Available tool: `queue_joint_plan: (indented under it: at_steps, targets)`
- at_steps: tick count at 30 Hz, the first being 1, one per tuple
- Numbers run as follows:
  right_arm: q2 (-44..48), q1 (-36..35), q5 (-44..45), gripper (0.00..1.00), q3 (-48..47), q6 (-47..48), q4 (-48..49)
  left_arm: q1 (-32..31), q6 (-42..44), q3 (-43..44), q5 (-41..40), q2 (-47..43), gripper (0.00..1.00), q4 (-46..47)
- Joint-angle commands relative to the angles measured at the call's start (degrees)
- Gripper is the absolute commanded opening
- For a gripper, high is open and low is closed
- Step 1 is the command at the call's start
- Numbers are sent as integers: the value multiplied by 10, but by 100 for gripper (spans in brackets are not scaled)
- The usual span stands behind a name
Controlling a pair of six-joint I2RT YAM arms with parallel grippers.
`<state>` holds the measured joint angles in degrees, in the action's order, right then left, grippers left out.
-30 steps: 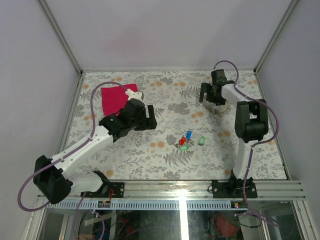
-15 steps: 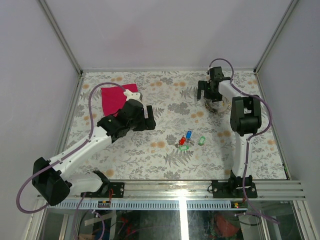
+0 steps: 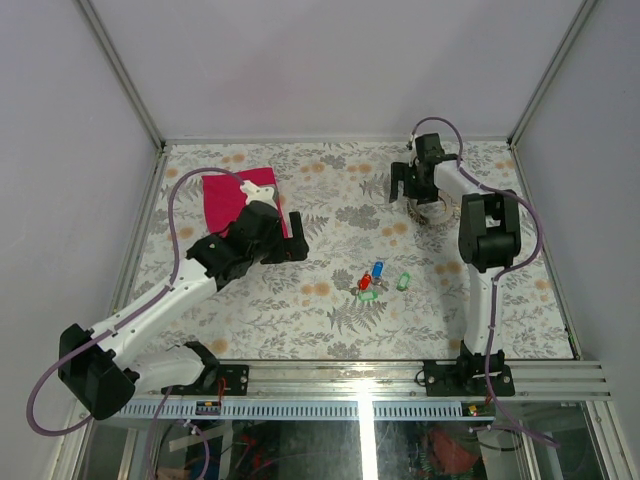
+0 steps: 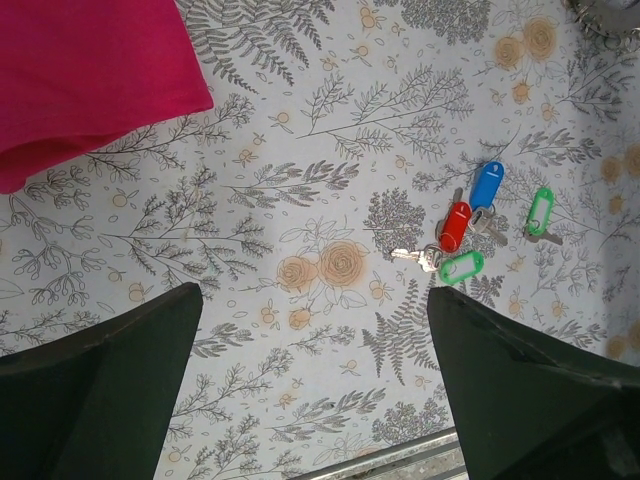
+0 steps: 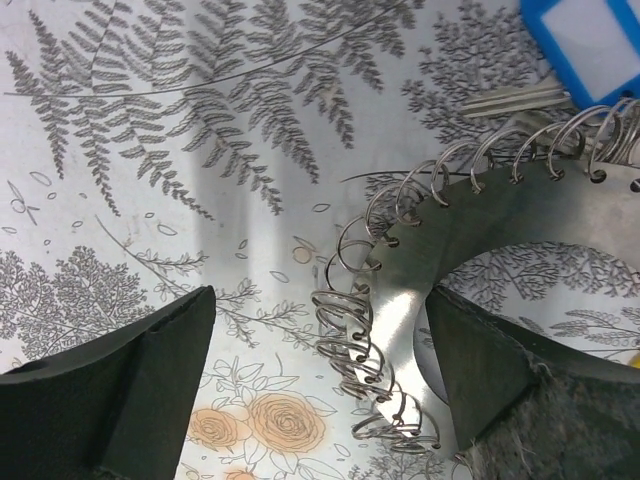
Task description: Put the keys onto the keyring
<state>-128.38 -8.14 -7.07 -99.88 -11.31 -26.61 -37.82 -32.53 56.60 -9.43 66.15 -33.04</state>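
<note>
A: Where do the keys [image 4: 456, 226] lie?

B: In a loose cluster on the table [image 3: 330, 320], about mid-width and nearer its near edge. There are red, blue and two green tags, touching or just beside one another. The red and blue tags slant from near left to far right; the blades are too small to sort out.

A: And the keyring [image 5: 470, 225]?

B: Well apart from them, flat on the table near the far right corner. The right gripper [image 5: 320, 295] hangs low over it, jaws spread and straddling the coiled edge, clamping nothing. A blue-framed tag [image 5: 590, 40] with its key lies against the coil. Whether it is threaded on, I cannot tell.

A: The left gripper [image 4: 312, 292]?

B: Spread wide and empty, above the table between the magenta cloth [image 3: 235, 195] at the far left and the keys. The cluster lies to its near right – in its wrist view close to the right finger, not centred.

A: Which arm fetches, then?

B: From above, both grippers look about equally far from the cluster. The right one is over the ring, so I judge the left. It would need to shift toward the near right and close across a tag's long axis.
</note>
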Motion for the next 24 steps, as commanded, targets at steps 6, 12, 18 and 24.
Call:
queue_joint_plan:
  at_steps: [6, 12, 18, 24]
  targets:
    - [47, -77, -3, 86, 73, 13, -9, 6, 7, -10, -9, -11, 99, 22]
    - [94, -140, 13, 83, 138, 13, 13, 10, 7, -19, -11, -15, 99, 24]
    - [148, -203, 14, 81, 200, 8, 37, 17, -1, -29, -22, -26, 99, 24]
    - [204, -254, -9, 81, 267, 6, 83, 29, -9, -48, -25, -43, 100, 32]
